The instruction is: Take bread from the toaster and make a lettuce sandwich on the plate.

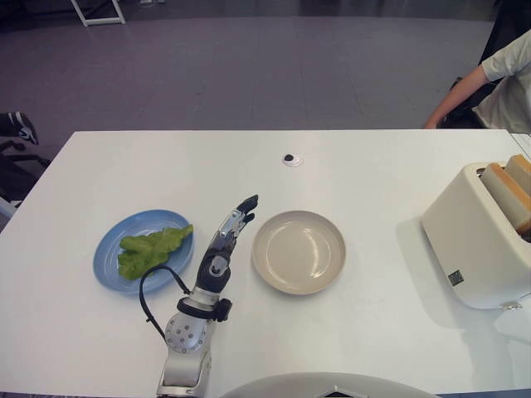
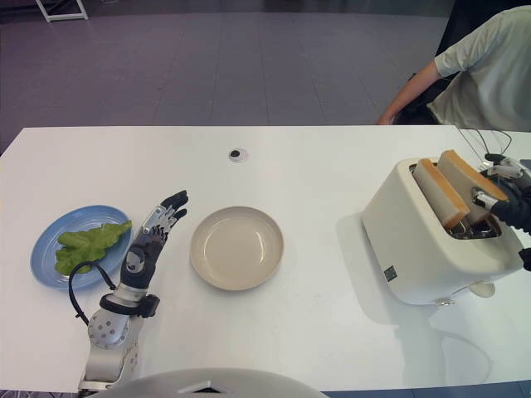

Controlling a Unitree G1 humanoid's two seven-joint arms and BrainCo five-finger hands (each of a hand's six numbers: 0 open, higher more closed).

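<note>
Right robot hand [image 2: 506,207] reaches for a bread slice [image 2: 460,170] standing in the toaster [image 2: 415,240]; left robot hand [image 2: 149,240] rests spread beside the beige plate [image 2: 236,249].

Illumination is bright and even across the white table [image 1: 348,166]. The toaster [image 2: 415,249] casts a soft shadow to its left; the plate [image 2: 249,265] left of the toaster shows faint glare.

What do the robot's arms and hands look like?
The left robot hand is slim, silver-grey metal with a dark palm and black fingertips. Its wrist is a round, silver, perforated joint with a black collar and a looping black cable. The right robot hand looks black with silver parts.
</note>
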